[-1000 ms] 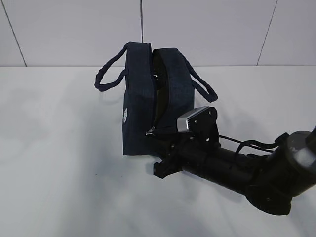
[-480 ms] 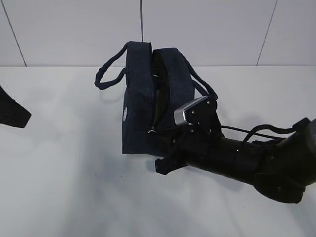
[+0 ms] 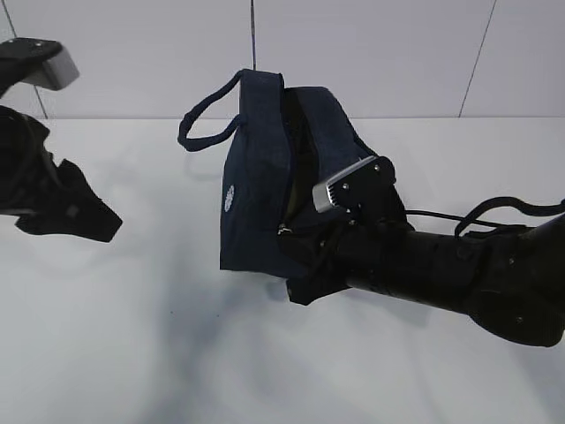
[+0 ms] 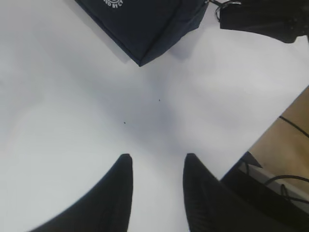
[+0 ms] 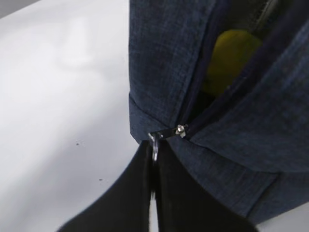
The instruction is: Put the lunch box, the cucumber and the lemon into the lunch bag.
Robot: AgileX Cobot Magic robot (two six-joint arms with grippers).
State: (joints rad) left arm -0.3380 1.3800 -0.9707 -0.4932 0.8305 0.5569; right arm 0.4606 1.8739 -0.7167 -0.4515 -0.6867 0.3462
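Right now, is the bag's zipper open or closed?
Open. The lunch bag gapes along its zipper, the lemon shows through the gap, and the right gripper pinches the ring pull at the low end.

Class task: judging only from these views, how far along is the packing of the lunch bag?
Done: the lemon shows inside the lunch bag, and nothing lies loose on the table; lunch box and cucumber cannot be seen. In hand: the right gripper is shut on the zipper ring; the left gripper is open, empty. Left: the bag's opening gapes.

One camera looks down across the tabletop; two wrist cameras sit closer (all see the lunch bag).
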